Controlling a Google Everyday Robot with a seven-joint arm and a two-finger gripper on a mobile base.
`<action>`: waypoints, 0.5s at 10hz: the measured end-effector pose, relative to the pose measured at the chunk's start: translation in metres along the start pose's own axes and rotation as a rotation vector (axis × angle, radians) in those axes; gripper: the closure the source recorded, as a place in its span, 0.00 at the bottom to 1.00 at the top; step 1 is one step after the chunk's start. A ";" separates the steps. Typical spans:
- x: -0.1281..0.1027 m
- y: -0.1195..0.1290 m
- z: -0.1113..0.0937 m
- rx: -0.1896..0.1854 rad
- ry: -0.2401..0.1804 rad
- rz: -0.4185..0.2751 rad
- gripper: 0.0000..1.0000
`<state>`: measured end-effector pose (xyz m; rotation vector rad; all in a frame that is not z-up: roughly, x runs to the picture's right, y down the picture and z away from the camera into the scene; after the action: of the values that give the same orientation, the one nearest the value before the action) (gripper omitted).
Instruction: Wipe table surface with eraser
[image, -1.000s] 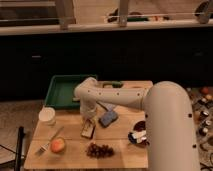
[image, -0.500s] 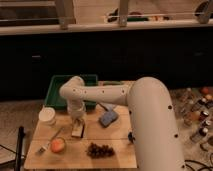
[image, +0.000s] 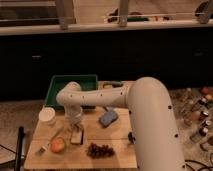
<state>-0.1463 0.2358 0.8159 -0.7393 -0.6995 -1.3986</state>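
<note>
The pale-wood table surface fills the lower middle of the camera view. The eraser, a small tan block, rests on the table left of centre. My gripper comes straight down from the white arm onto the eraser's top and is shut on it. The fingertips are mostly hidden behind the wrist.
A dark green tray lies at the table's back left. A blue-grey pad is right of the gripper. A white cup, a fork, an orange fruit and dark grapes are near the front. Bottles stand at the right.
My gripper has moved the eraser leftward across the table and then a little toward the front edge. The arm has swung left with it.
</note>
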 end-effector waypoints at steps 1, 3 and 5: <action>-0.001 0.019 0.004 -0.004 -0.011 0.020 1.00; 0.002 0.045 0.007 -0.002 -0.020 0.064 1.00; 0.014 0.062 0.003 0.009 -0.013 0.112 1.00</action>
<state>-0.0833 0.2317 0.8261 -0.7701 -0.6644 -1.2890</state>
